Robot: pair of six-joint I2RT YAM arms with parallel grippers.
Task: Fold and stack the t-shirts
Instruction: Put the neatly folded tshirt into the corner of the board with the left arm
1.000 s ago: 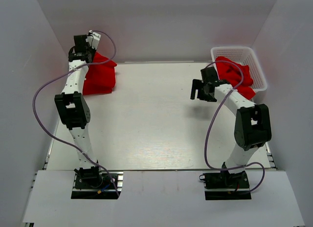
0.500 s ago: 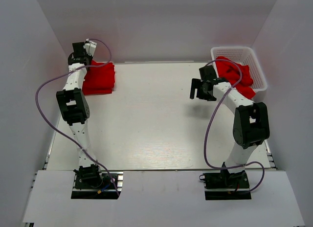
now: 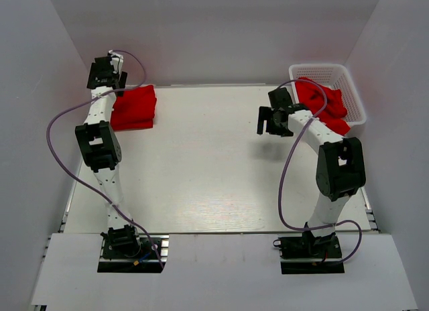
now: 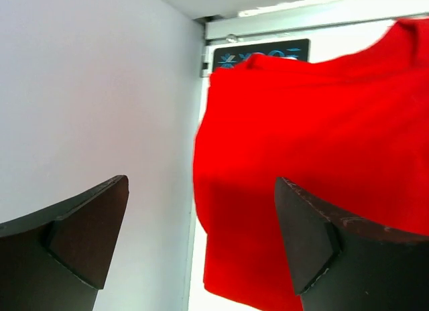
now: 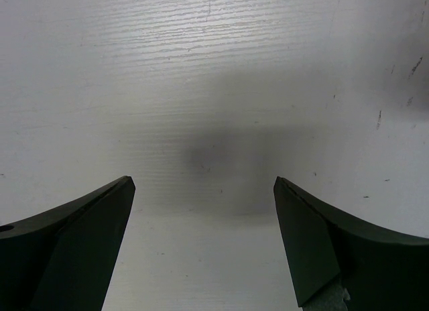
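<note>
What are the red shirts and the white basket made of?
The red shirts look like soft, matte cloth: the folded one shows creases and drooping edges. The basket is probably hard white plastic: its walls are a stiff open lattice that holds its shape.

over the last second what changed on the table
The left gripper opened and let go of the folded t-shirt, then moved left and a little lower; the shirt settled flat. The right gripper crept slightly left, still open and empty over the table. The basket and the t-shirts in it did not move.
</note>
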